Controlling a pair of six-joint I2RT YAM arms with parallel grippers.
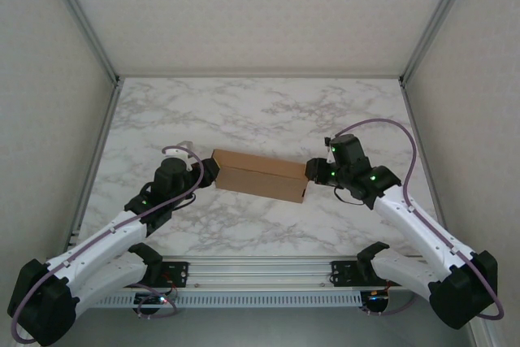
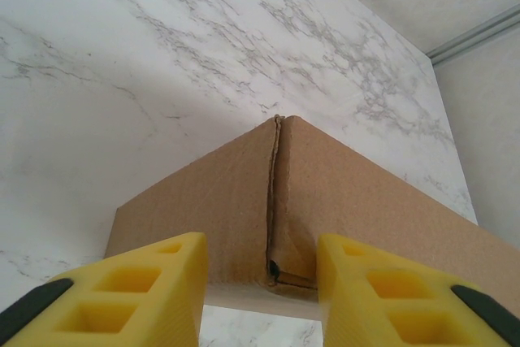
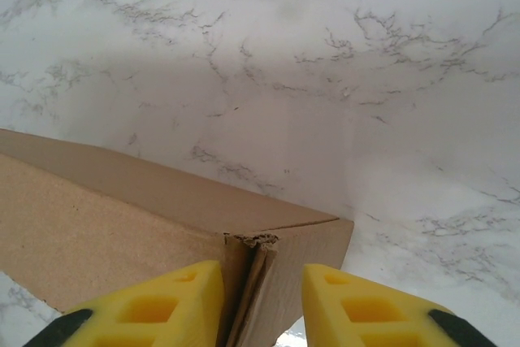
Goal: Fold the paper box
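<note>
Centrally on the marble table (image 1: 268, 107): paper box (image 1: 260, 175), brown cardboard, folded into a long, low block lying slightly aslant, left end farther back. Left gripper (image 1: 208, 171) at the box's left end; right gripper (image 1: 312, 171) at its right end. Left wrist view: yellow fingers (image 2: 158, 282) spread apart, jaws unclosed, a seamed corner of the box (image 2: 357, 201) between the tips. Right wrist view: right gripper (image 3: 262, 275) likewise parted, a ragged end seam of the box (image 3: 106, 217) between its fingers. Whether the tips press the cardboard, cannot tell.
</note>
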